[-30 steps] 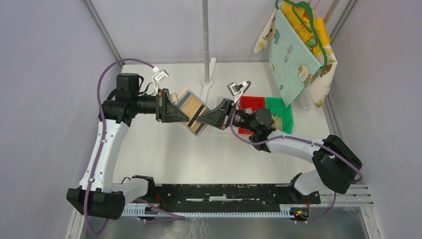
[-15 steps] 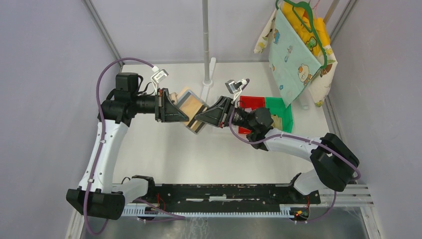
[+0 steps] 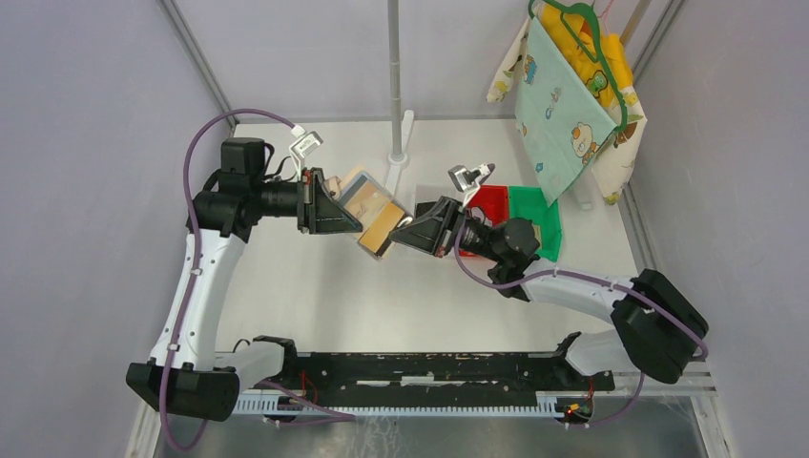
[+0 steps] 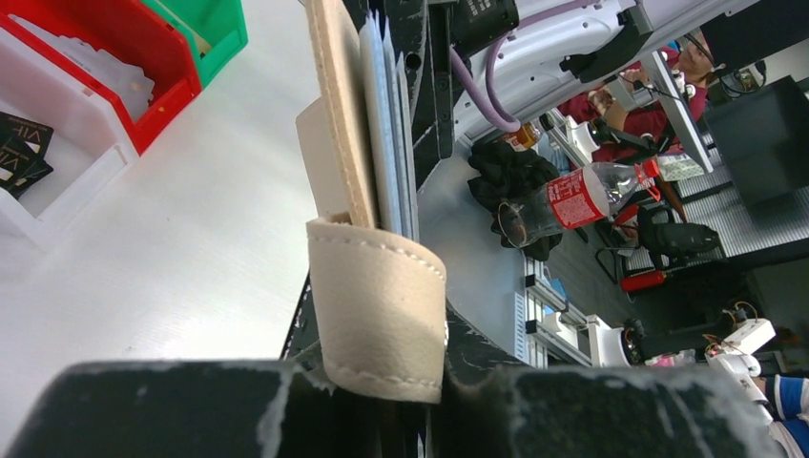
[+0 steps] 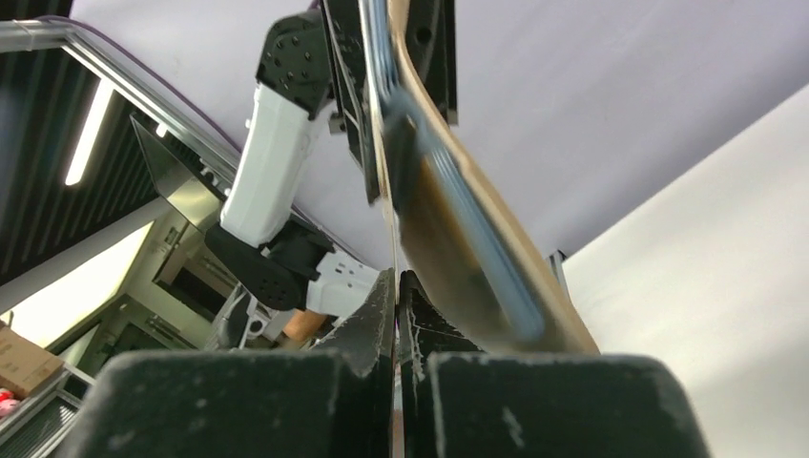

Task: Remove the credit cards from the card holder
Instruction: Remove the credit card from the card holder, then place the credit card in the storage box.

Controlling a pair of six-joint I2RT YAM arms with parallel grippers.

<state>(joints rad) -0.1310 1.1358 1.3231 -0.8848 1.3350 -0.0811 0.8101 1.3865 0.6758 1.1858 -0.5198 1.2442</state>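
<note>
- Top view: the right gripper (image 3: pixel 408 225) has drawn back toward 3 o'clock since a second ago. Its wrist and forearm have gone with it, toward 4 o'clock.
- The card holder (image 3: pixel 379 218) stays in the air over mid-table. The left gripper (image 3: pixel 355 221) is clamped on its 9 o'clock end, and that arm's pose is unchanged.
- A second ago the right fingertips met the holder's 4 o'clock corner. A yellow-tan card shows between them now.
- The red bin (image 3: pixel 491 198) and green bin (image 3: pixel 534 205) sit at 3 o'clock of the holder. The right arm partly covers both.
- Left wrist view: the holder stands edge-on and upright. Its tan strap (image 4: pixel 377 315) is looped down between the left fingers, and the jaws are clenched on it.
- Grey-blue layers lie against the 3 o'clock side of the tan face. I cannot count cards among them.
- The white bin (image 4: pixel 57 191) at 9 o'clock holds black cards (image 4: pixel 19 157), cut off by the frame edge.
- Right wrist view: the right jaws are pressed almost together, gripping the thin pale edge of a credit card (image 5: pixel 392 239) that runs up toward 12 o'clock.
- The holder curves from the lower right up toward 12 o'clock, blurred. Its far end is out of frame.
- I cannot tell whether the card is clear of the pocket.
</note>
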